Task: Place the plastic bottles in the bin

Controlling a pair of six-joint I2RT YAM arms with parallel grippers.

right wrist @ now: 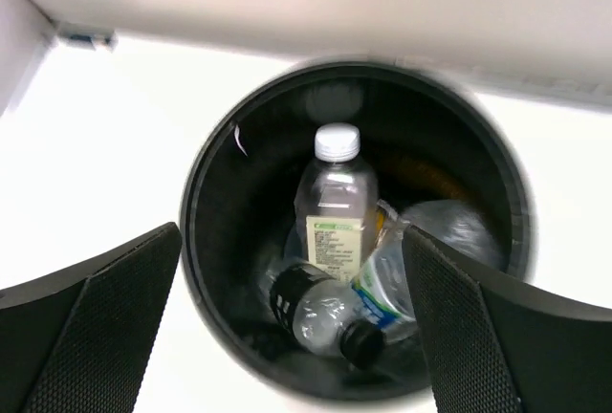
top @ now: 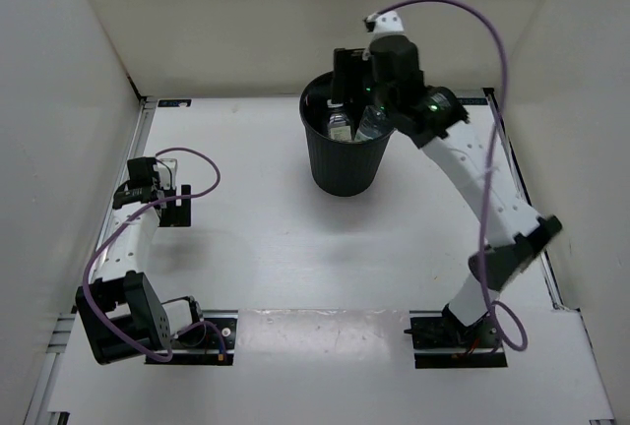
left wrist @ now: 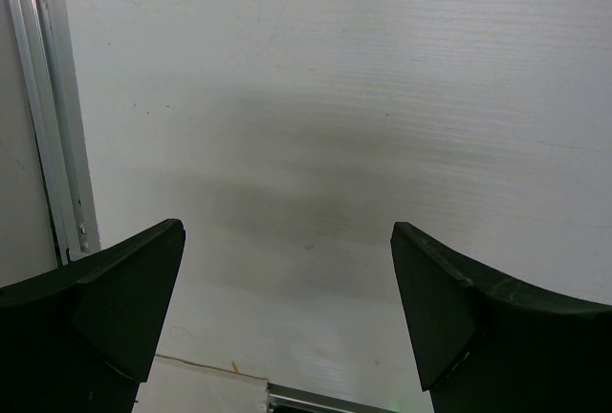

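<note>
While the right gripper [right wrist: 292, 236] is hovering directly over the bin [right wrist: 191, 217], its fingers are standing wide apart with nothing between them, so you're looking at the release end of a drop, not a carry. Inside the bin, the right wrist view is showing the tall pale-labelled bottle [right wrist: 331, 207] leaning with its white cap toward the bin's far wall. The black-capped bottle [right wrist: 320, 313] is lying across the bottom by the bin's near wall. A blue-labelled bottle [right wrist: 384, 284] is sitting just beside both, toward the bin's right wall. A clear crumpled-looking shape [right wrist: 449, 227] is lying further toward that right wall, and an orange-brown patch [right wrist: 421, 174] is showing behind it. I'm guessing that's the yellow-capped one, but it's too blurred to confirm. The left gripper [left wrist: 287, 229] is sitting well apart from the bin, off to its left and nearer the bases, fingers spread, holding nothing and pointing at bare table [left wrist: 335, 97]. No bottle is showing on the table around the bin in the top view, so I'm reading the task as all but done. The next move is swinging the right arm away to the right, with the gripper already above the bin's rim. The wrist and the cable [top: 504, 61] are hanging close above the bin. Be checking for the fourth bottle in a sharper view before you're calling it finished.
</note>
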